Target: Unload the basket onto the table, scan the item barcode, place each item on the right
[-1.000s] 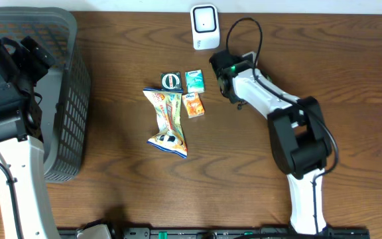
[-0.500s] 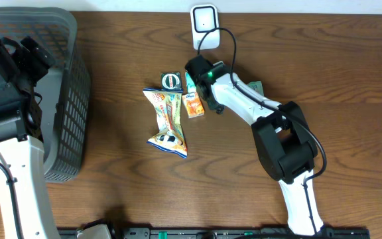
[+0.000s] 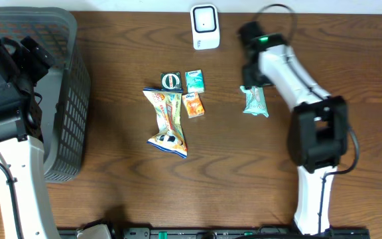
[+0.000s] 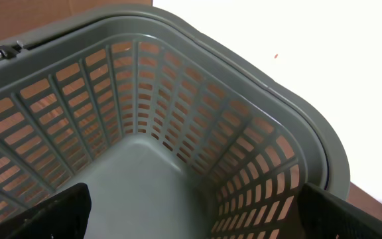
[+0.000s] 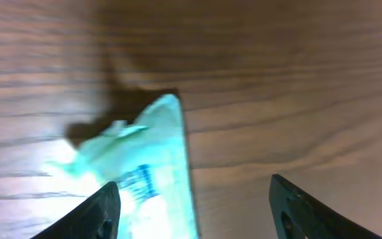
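My right pincer [image 5: 191, 189] hung open, the teal packet [image 5: 144, 179] on the bench [image 5: 297, 79] just below its tips; I judged an edge grip would keep the print clear for the scanner [image 3: 205, 26].

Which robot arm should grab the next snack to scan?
Right. The right gripper is open and hangs near the scanner and the snacks in the middle of the table. The left gripper is far off, over the basket.

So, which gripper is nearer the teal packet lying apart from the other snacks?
Right. The right gripper is directly over the teal packet; the left gripper is far off, above the grey basket.
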`<state>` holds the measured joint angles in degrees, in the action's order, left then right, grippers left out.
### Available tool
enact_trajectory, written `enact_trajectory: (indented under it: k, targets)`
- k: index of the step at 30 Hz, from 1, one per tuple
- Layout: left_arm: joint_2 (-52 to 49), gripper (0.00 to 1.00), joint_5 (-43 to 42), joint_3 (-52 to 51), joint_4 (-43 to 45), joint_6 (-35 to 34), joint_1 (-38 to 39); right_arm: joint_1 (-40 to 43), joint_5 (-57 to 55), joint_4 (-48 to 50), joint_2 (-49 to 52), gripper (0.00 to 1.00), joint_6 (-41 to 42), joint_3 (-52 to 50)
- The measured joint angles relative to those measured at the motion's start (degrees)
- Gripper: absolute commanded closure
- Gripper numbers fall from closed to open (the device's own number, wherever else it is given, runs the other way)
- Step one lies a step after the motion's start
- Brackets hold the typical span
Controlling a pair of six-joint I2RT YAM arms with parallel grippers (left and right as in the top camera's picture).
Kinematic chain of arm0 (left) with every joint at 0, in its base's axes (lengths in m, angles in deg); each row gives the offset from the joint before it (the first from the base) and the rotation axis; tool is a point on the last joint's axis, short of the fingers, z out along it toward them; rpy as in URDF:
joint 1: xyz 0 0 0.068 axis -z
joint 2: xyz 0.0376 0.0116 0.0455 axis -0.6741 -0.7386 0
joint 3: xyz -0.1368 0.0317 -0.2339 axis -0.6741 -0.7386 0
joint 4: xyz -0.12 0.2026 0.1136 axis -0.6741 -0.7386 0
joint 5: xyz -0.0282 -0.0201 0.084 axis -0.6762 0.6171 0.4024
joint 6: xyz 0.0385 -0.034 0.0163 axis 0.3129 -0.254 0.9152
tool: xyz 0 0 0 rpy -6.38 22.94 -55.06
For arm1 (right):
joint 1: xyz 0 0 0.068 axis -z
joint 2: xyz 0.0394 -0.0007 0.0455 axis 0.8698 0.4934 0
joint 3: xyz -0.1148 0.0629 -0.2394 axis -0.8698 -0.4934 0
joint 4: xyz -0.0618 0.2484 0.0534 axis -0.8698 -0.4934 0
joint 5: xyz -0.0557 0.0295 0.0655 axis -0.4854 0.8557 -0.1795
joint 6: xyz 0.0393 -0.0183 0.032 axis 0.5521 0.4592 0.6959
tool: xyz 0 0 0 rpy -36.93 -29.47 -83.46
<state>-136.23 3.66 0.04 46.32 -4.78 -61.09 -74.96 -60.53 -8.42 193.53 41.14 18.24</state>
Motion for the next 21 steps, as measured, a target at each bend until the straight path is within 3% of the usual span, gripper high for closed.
enact_trajectory:
  k: [9,11,15,18,21]
  targets:
    - [0.0,0.02,0.0,0.0,0.0,0.0,0.0,7.6,21.8,6.3,0.0,0.40,-6.2,-8.2]
    - [0.0,0.02,0.0,0.0,0.0,0.0,0.0,7.5,23.0,7.4,-0.3,0.51,-6.8,-9.5]
    - [0.0,0.02,0.0,0.0,0.0,0.0,0.0,7.3,25.0,9.0,-1.2,0.85,-7.3,-11.5]
    - [0.0,0.02,0.0,0.0,0.0,0.0,0.0,7.0,25.4,9.0,-1.3,0.98,-6.4,-11.7]
    - [0.0,0.02,0.0,0.0,0.0,0.0,0.0,6.7,26.1,8.0,-1.4,0.99,-4.2,-11.5]
